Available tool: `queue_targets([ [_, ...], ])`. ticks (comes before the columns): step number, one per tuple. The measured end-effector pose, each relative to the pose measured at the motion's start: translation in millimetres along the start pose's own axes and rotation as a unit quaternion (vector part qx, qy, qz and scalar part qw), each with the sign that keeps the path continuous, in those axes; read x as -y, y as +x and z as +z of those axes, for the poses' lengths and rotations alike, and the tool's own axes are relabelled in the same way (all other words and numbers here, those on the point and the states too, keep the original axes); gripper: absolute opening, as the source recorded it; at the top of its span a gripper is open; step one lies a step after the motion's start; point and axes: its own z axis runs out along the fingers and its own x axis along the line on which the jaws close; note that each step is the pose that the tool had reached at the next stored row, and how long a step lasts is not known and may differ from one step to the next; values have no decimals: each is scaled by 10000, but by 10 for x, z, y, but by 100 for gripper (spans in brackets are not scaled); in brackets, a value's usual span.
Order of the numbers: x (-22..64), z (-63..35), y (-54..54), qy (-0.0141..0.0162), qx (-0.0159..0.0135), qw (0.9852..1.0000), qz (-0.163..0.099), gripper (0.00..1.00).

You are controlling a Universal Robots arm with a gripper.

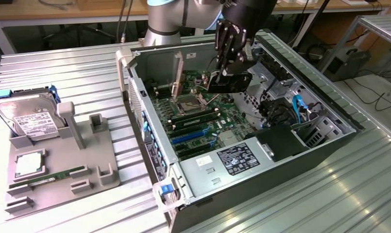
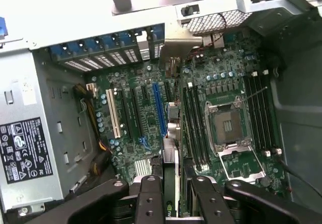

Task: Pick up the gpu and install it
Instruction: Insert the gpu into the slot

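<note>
One gpu (image 1: 229, 83) held inside an open computer case (image 1: 234, 204).
Nearest in the exterior view, a grey tray (image 1: 85, 145) is seen on the slatted table (image 1: 325, 194) at the exterior view's left, with a green RAM stick (image 1: 49, 175) laid in it and a hard drive (image 1: 33, 121) propped at its far end. Beside it the case is laid on its side, with the power supply (image 1: 237, 160) at its near end. The motherboard (image 1: 228, 114) lies beyond, where blue expansion slots (image 1: 189, 138) and the open CPU socket (image 1: 190, 103) are exposed. Farther in, the gripper (image 1: 229, 73) is seen inside the case. Its fingers (image 2: 148, 199) are pinched on the gpu, which is held on edge above the board, between the expansion slots and the memory slots (image 2: 193, 128). Behind the case, the arm (image 1: 166, 19) is seen as a grey column.
</note>
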Motion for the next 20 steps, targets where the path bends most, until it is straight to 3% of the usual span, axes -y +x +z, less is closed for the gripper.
queue_targets([
  [4,1,15,0,9,-16,9994,-349,26],
  [11,0,74,1,24,-38,9962,-871,26],
  [17,-46,151,13,80,-35,9958,-909,26],
  [20,-86,208,20,91,-34,9959,-900,26],
])
